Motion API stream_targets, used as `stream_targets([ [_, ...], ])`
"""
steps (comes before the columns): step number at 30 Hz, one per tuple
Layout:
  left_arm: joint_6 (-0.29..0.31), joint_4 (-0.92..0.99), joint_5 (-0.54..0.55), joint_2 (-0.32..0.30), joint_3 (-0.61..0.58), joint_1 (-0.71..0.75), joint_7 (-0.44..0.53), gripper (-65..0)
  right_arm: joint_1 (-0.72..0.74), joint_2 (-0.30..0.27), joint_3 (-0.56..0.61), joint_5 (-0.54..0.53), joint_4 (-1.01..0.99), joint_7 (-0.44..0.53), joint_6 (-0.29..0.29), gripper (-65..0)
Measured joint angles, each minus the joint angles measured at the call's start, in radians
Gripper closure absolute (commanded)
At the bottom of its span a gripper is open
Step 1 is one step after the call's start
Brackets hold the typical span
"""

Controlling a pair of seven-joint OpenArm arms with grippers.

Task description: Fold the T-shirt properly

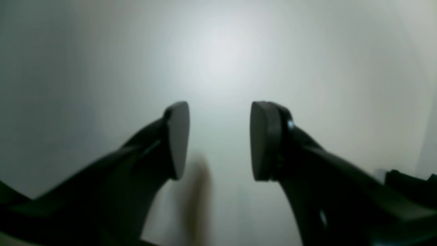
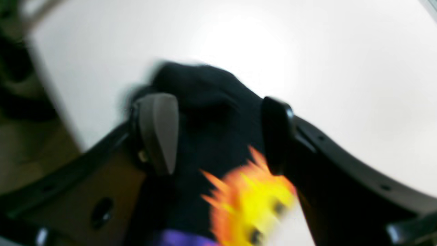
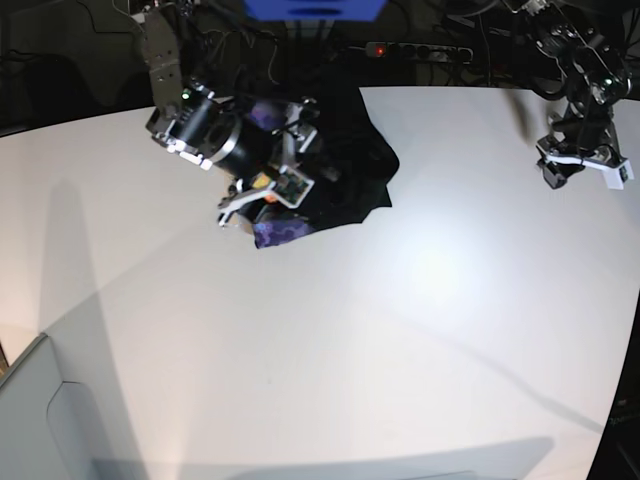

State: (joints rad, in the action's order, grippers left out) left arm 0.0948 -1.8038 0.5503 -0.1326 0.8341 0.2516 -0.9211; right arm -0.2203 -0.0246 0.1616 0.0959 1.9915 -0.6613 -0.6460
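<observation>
The black T-shirt (image 3: 350, 165) lies bunched in a heap at the back of the white table (image 3: 400, 330), a purple patch showing at its near-left edge. My right gripper (image 3: 262, 195) hangs over that edge. In the right wrist view its jaws stand apart, with black cloth of the T-shirt (image 2: 208, 102) between the fingers (image 2: 158, 133) and the blurred orange-yellow sun print (image 2: 249, 201) just below them. The right gripper (image 2: 218, 136) does not pinch the cloth. My left gripper (image 3: 580, 170) hovers far off at the back right. The left gripper (image 1: 218, 140) is open over bare table with nothing between its pads.
The table's back edge runs just behind the heap. A power strip (image 3: 415, 50) and cables lie beyond it. In the right wrist view the table edge (image 2: 51, 85) is close on the left, with the floor below. A grey box corner (image 3: 40, 400) sits at the front left.
</observation>
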Motion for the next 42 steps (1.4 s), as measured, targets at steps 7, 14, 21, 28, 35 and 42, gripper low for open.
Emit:
stream_targets([
  [7,0.000,0.000,0.000,0.000,-0.001,-0.003,0.000,-28.2,-0.051,0.001,-0.049,-0.006,-0.086,0.003,0.000,-4.1],
  [14,0.000,0.000,0.002,0.001,0.000,-0.011,-0.001,-28.2,-0.055,-0.025,0.067,0.006,-0.158,0.000,0.000,-0.1],
  [21,0.000,-0.002,0.003,0.000,0.006,-0.008,-0.002,-28.2,-0.051,-0.106,0.334,-0.002,-0.117,0.003,0.000,-0.1],
  [28,0.003,-0.065,0.003,-0.005,0.104,-0.002,-0.003,-28.2,0.025,-0.147,0.387,0.000,-0.071,-0.001,0.000,-0.1],
  [35,0.003,-0.095,0.004,0.003,0.122,0.014,-0.006,-28.2,0.021,-0.142,0.196,-0.003,-0.021,-0.009,0.000,-0.2],
  [42,0.003,-0.097,0.007,0.041,0.119,0.019,-0.011,-28.2,0.017,-0.139,0.035,-0.002,-0.012,-0.155,0.000,-11.6],
])
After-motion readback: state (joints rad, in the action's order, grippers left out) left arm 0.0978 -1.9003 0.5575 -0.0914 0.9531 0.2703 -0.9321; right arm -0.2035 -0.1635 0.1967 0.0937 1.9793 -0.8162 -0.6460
